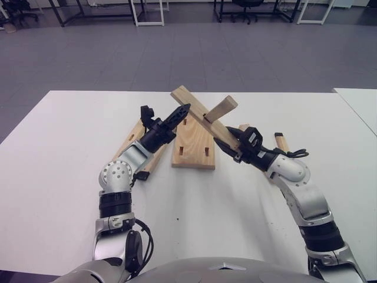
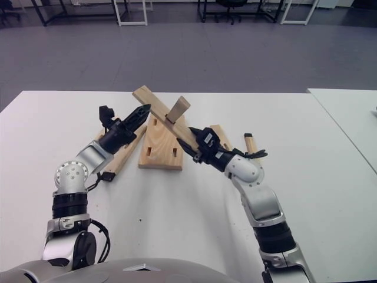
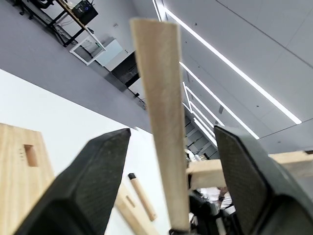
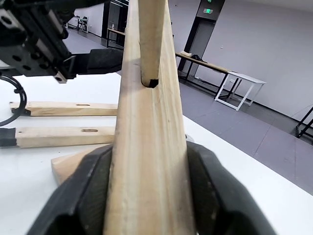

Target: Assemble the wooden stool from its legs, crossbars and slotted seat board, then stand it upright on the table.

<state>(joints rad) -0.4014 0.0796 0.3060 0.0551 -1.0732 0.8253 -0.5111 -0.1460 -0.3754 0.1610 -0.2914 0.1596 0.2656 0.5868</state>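
Right gripper (image 1: 235, 147): it is clamped on the lower end of one leg (image 1: 199, 114), with a finger pressed on each side.
Left gripper (image 1: 178, 113): its fingers stand apart, one on each side of the same leg near the upper end. You see a gap on both sides, so it does not grip.
Held leg: it is tilted above the table (image 1: 70, 135) and rises toward 10 o'clock from the right gripper.
Crossbar (image 1: 222, 108): it is seated in the leg's slot and sticks out toward 1 o'clock.
Seat board (image 1: 191, 154): it lies flat under the held leg, slots facing up.
Loose legs (image 4: 63, 108): two lie at 9 o'clock of the seat board.
Other loose pieces (image 2: 250, 143): one leg and one short crossbar lie at 3 o'clock of the seat board.
Done: I judge that only one leg-and-crossbar joint is made.
Left: you must join the other legs and crossbars, fit the seat board and stand the stool up.
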